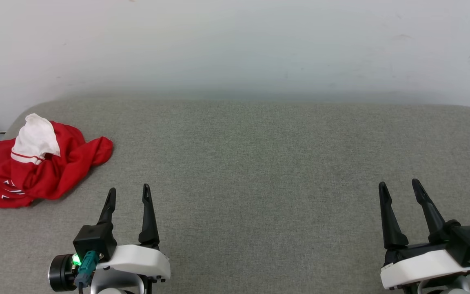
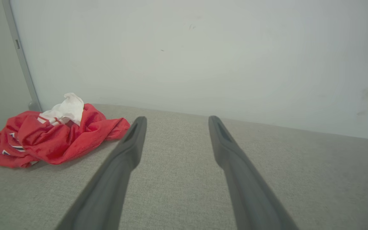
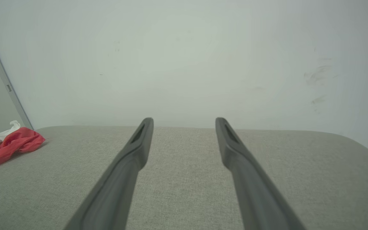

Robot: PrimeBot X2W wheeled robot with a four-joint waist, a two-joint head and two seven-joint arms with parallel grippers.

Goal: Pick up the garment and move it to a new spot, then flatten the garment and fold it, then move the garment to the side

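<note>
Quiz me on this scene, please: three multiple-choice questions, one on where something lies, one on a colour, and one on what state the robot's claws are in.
1. Where does the garment lie on the grey surface?
A. at its left edge
B. in the middle
C. at its right edge

2. What colours is the garment mostly?
A. blue and yellow
B. red and white
C. green and black

3. How do the left gripper and the right gripper stand?
A. both shut on the garment
B. one open, one shut
C. both open and empty

Answers:
1 A: the head view shows it crumpled at the left edge, ahead and to the left of the left gripper.
2 B: it is red cloth with a white sleeve on top.
3 C: each pair of fingers is spread, with bare grey surface between them.
</note>
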